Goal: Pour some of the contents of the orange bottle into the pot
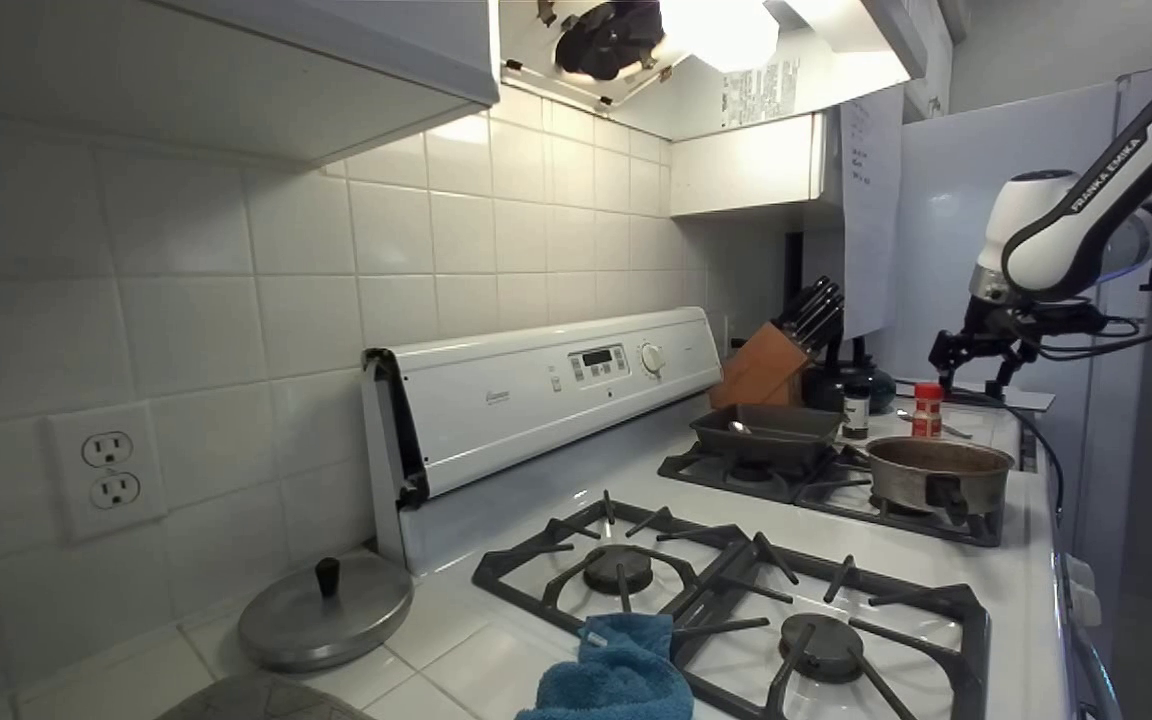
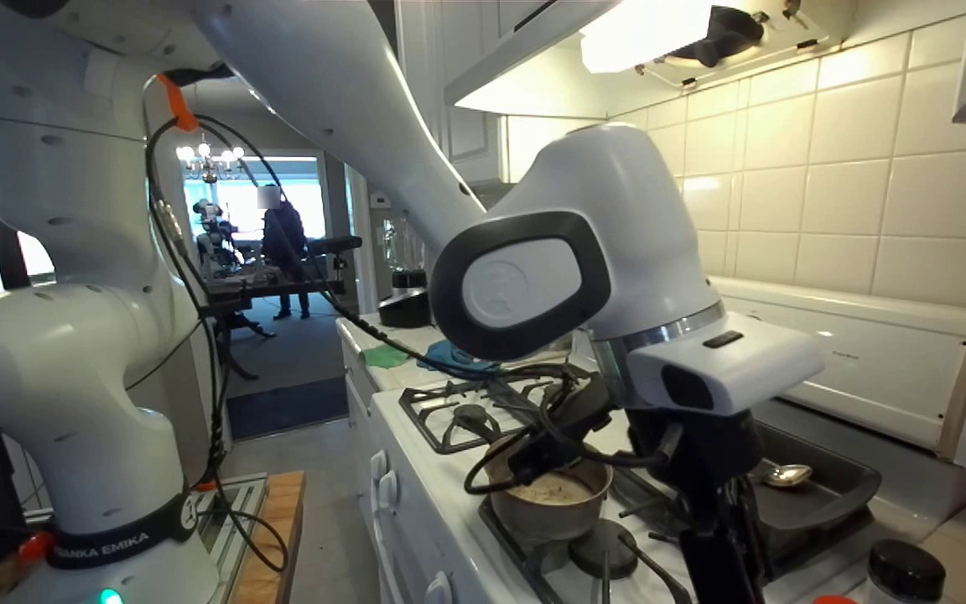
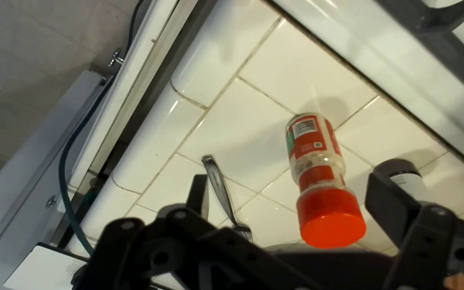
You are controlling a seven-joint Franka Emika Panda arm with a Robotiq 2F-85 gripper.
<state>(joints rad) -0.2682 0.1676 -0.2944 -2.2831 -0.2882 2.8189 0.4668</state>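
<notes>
Empty and spread wide, the claw (image 3: 290, 193) seems set to fit round the orange bottle (image 3: 321, 179) — upright on the counter (image 3: 240, 125) close by — while past that the pot (image 2: 546, 518) sits on the stove (image 2: 441, 486), probably to catch what's poured.

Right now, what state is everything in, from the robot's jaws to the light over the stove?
Jaws: open, holding nothing
Orange bottle: upright, capped
Pot: upright, uncovered
Round lid: off the pot
Dark-capped bottle: upright, capped
Dark pan: uncovered, spoon inside
Fork: lying down
Blue towel: bunched up
Hood light: on
</notes>
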